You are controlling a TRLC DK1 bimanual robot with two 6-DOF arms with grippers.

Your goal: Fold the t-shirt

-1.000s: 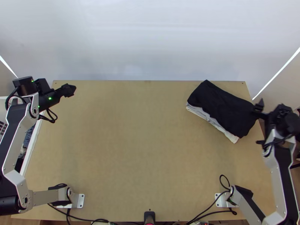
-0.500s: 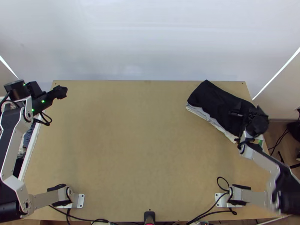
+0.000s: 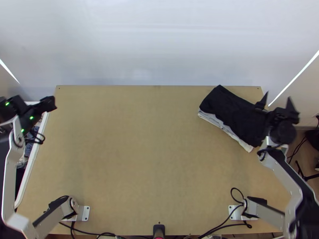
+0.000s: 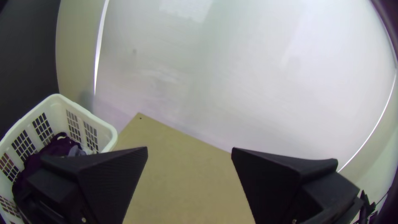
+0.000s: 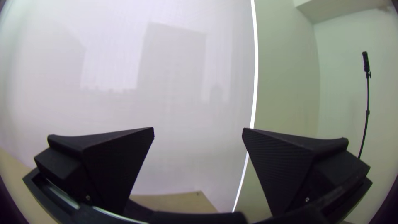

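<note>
Folded black cloth (image 3: 229, 108) lay over paler cloth (image 3: 228, 130) on the desk's (image 3: 139, 159) far right, near a pale backdrop (image 3: 159, 44); the left gripper (image 3: 54, 103), near a basket (image 4: 107, 141), and right gripper (image 3: 278, 95) both gaped.

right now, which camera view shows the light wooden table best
The top view, which takes in the light wooden table from far to near edge. The left wrist view shows its far left corner and some surface; the right wrist view, its far right corner and less surface.
</note>
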